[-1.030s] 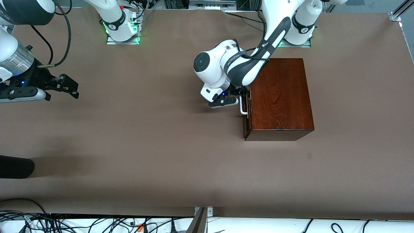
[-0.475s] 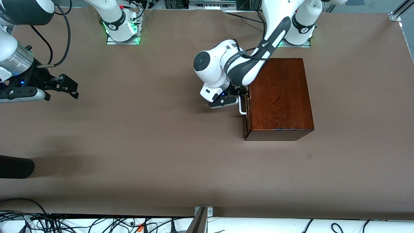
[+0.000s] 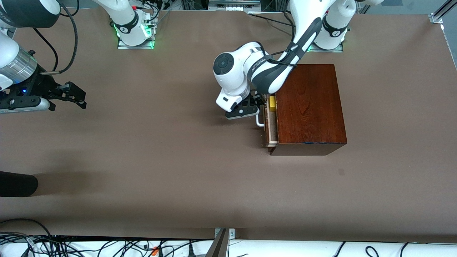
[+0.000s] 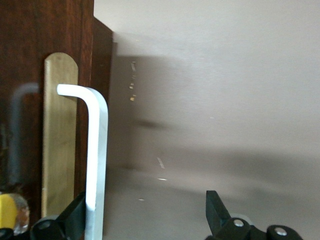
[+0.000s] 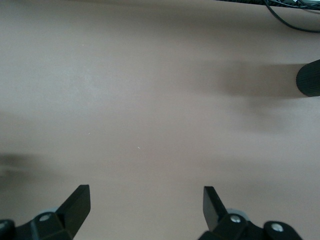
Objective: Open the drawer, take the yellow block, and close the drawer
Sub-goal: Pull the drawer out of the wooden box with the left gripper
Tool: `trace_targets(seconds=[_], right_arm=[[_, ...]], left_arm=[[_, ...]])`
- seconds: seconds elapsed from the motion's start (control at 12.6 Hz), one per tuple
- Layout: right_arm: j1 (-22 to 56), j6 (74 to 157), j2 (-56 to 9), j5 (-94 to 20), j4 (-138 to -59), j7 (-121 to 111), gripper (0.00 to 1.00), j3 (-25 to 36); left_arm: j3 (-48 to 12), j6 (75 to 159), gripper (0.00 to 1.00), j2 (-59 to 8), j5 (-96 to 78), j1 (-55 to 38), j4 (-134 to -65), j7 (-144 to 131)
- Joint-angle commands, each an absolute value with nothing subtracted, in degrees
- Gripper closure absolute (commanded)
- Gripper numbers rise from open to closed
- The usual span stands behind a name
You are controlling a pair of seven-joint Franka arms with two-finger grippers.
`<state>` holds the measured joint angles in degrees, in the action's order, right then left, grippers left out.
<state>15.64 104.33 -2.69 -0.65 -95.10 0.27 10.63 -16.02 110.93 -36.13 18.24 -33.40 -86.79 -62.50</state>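
Drawer (image 3: pixel 270 125) is being shown pulled a little way out of the box (image 3: pixel 310 107), its pale tray edge being exposed along the box's front, which faces the right arm's end of the desk (image 3: pixel 160 160). Its white handle (image 3: pixel 260 121) is being hooked by the left gripper (image 3: pixel 257 106), which is being held low just in front of the drawer front. In the left wrist view the handle (image 4: pixel 96 165) is being seen lying against the inside of one finger (image 4: pixel 67 220), while the other finger (image 4: pixel 216 210) is standing well apart from it; the jaws are thus being held wide around the bar, not clamped on it.

Inside the exposed strip of tray, the block (image 3: pixel 272 103) is being seen as a small yellow patch, lying at the part of the drawer farther from the front camera. It is just beside the left gripper, with the drawer front between them, and it is not being touched. A sliver of yellow (image 4: pixel 7 212) is also being caught at the edge of the left wrist view, next to the near finger.

The right gripper (image 3: pixel 76 95) is being kept waiting over bare desk at the right arm's end, well apart from the box, with its fingers (image 5: pixel 75 202) spread wide and nothing between them.
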Motion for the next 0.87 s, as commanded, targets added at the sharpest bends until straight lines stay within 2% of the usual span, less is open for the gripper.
trace_targets(seconds=[0.0,0.79], right_arm=[[15.12,103.71,-3.08,-1.76,-94.22,0.79,0.00,10.46],[15.12,103.71,-3.08,-1.76,-94.22,0.79,0.00,10.46]], left_arm=[[-16.44,114.41,0.00,-37.26,15.04,-33.66,-84.38,-63.02],[-16.52,119.62,0.00,-37.97,12.66,-33.84,-83.32,-64.25]])
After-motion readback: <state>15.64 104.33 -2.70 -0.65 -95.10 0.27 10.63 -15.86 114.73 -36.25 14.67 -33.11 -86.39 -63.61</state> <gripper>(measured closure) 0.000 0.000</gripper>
